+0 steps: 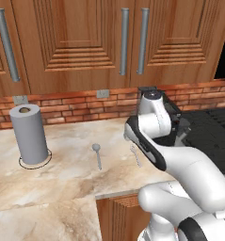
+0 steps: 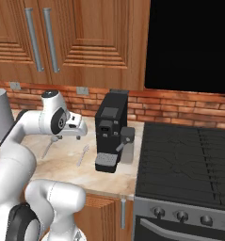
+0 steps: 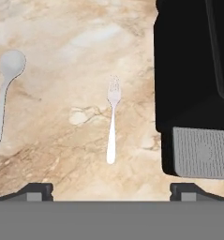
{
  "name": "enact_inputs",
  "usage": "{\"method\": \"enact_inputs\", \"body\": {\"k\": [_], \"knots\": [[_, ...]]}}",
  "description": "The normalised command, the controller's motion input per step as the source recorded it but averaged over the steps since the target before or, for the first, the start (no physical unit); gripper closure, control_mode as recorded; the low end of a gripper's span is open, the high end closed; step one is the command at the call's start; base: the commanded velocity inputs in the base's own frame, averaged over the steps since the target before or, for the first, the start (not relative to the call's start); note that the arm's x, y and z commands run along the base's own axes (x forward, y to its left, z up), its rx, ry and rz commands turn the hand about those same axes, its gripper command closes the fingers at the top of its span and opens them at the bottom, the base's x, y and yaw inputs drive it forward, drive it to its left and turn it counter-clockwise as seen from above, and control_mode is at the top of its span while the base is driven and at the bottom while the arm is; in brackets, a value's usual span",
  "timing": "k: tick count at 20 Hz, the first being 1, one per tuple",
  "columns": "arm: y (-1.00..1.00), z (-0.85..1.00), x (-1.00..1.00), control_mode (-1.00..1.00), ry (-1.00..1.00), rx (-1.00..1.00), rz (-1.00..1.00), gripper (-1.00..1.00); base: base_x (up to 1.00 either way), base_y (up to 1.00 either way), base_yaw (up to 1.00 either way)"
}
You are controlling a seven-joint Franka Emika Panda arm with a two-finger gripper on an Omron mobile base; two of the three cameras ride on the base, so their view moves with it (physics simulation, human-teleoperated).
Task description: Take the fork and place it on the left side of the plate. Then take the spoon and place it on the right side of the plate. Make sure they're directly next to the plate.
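Note:
The fork [image 3: 112, 119] lies flat on the marble counter, its tines pointing away from me, just left of the black coffee machine [image 3: 193, 84]. The spoon [image 3: 4, 89] lies further left, bowl at the far end. My gripper [image 3: 111, 190] hovers above the counter over the fork's handle end, open, with its fingertips [image 3: 36, 191] wide apart and nothing between them. From the base, the fork [image 1: 136, 156] and the spoon [image 1: 97, 155] lie side by side ahead of the arm; the fork [image 2: 82, 155] sits under the hand. The plate is out of view.
A grey paper towel roll [image 1: 31, 134] stands on the counter at the left. The coffee machine [image 2: 111, 132] stands close to the fork's right, and a black stove [image 2: 189, 155] lies beyond it. Wooden cabinets hang above a brick backsplash.

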Motion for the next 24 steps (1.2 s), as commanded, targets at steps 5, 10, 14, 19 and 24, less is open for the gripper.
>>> {"method": "enact_inputs", "body": {"k": [5, 10, 14, 19, 24], "knots": [[0.0, -0.4, 0.18, -1.0, 0.0, 0.0, 0.0, -1.0, 0.0, 0.0, 0.0], [0.09, -0.38, 0.34, -1.0, 0.0, 0.0, 0.0, -1.0, 0.0, 0.0, 0.0], [0.16, -0.29, 0.38, -1.0, 0.0, 0.0, 0.0, -1.0, 0.0, 0.0, 0.0], [0.07, -0.24, 0.37, -1.0, 0.0, 0.0, -0.01, -1.0, 0.0, 0.0, 0.0], [0.0, -0.2, 0.29, -1.0, 0.0, 0.0, -0.01, -1.0, 0.0, 0.0, 0.0]]}}
